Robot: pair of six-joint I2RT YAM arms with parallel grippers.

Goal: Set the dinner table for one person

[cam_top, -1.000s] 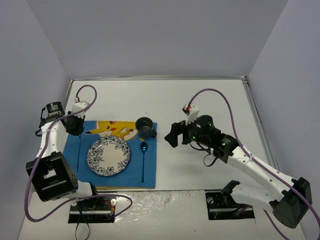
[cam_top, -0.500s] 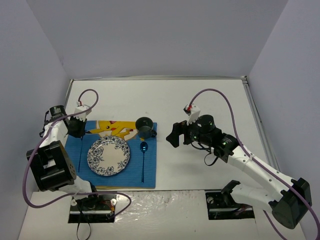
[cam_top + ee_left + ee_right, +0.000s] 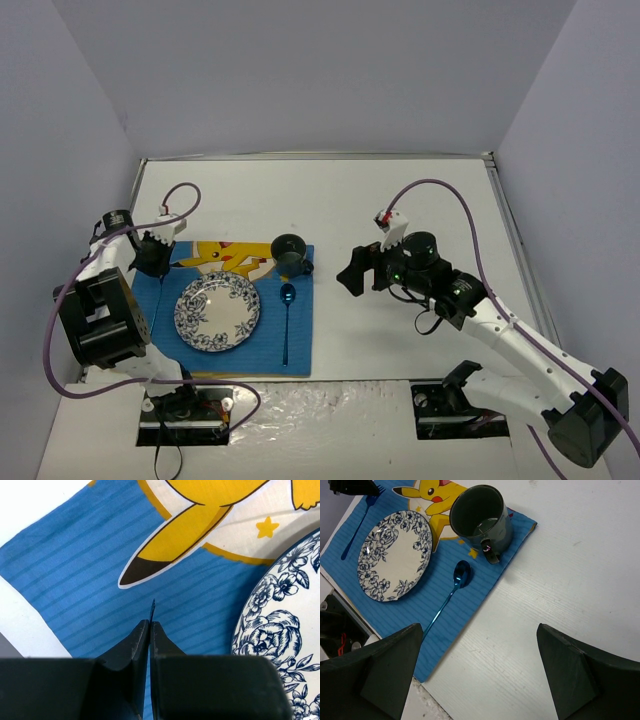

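Left fingers (image 3: 132, 650) are clamping a slim blue metal fork (image 3: 356, 528) (just a sliver showing), floral china plate (image 3: 280, 630) to their right; releasing probably comes next. Right fingers (image 3: 385, 670) are hanging apart.

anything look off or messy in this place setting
Nothing stands out. The plate sits on the placemat, fork to its left, spoon to its right, mug upright at the mat's far right corner. Nothing looks spilled, tipped or broken.
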